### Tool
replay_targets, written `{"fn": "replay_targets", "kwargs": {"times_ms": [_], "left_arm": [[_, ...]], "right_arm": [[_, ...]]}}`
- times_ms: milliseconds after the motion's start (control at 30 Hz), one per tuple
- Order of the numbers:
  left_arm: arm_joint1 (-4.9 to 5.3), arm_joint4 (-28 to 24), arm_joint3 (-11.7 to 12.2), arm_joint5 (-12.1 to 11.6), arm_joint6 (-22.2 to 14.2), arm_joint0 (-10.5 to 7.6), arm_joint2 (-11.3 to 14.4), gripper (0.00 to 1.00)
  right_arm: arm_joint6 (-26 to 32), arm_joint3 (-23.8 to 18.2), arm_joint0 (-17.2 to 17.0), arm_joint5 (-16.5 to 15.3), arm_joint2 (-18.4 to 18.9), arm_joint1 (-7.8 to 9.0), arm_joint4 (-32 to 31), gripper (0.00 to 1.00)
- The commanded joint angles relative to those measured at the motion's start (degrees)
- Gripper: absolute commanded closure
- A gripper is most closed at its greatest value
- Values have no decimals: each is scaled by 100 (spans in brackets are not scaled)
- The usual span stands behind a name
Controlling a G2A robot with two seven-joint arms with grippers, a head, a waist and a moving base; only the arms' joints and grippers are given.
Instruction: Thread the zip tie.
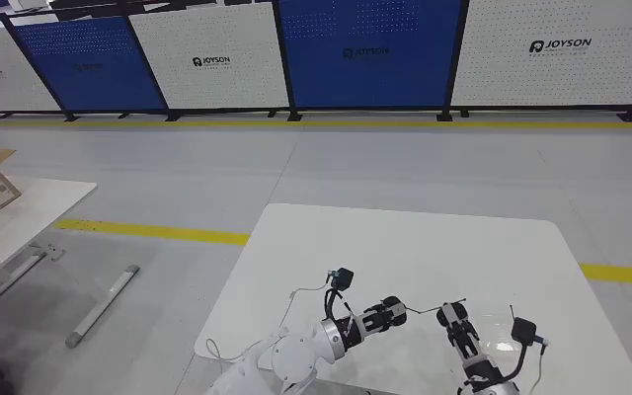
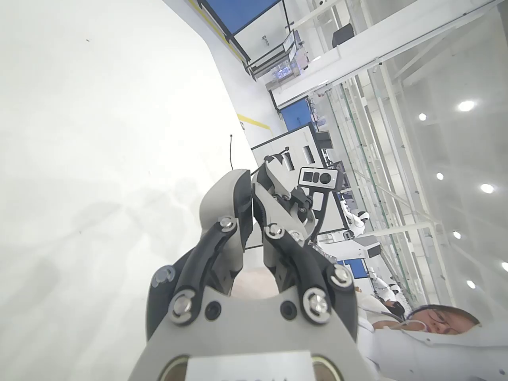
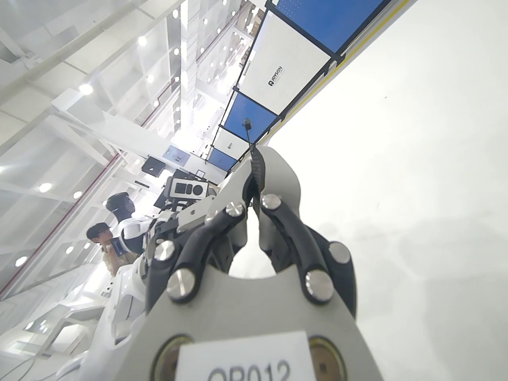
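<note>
Closest to the top camera, both arms sit over the near edge of the worktop, about midway along it. Left pincer and right pincer are near each other but apart. The zip tie runs between them as a thin dark line, lifted off the surface. My reading is that the step in hand is bringing the free end round to the head, so the gap between the pincers should shrink slowly and the strap should bow rather than kink.

From the left wrist, the left pincer's jaws are pressed together with no gap at the tips. A thin black end of the zip tie stands out past them, slightly curved. Whether this is the tail I cannot tell for sure. If it is, a grip closer to its tip would probably stop it wagging on approach. The right pincer shows just behind.

From the right wrist, the right pincer is likewise clamped tight on the strap. The small square head sticks out a short way beyond its fingertips. This arm is best held steady with the slot facing the oncoming end. The other arm can then feed straight in, square to the slot, in small moves.
</note>
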Motion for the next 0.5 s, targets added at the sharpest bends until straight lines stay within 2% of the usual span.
{"fn": "replay_targets", "kwargs": {"times_ms": [0, 467], "left_arm": [[0, 0, 0, 0, 0, 0, 0, 100], [0, 0, 0, 0, 0, 0, 0, 100]], "right_arm": [[-12, -18, -22, -31, 29, -2, 16, 100], [93, 20, 17, -2, -14, -34, -50, 100]]}}
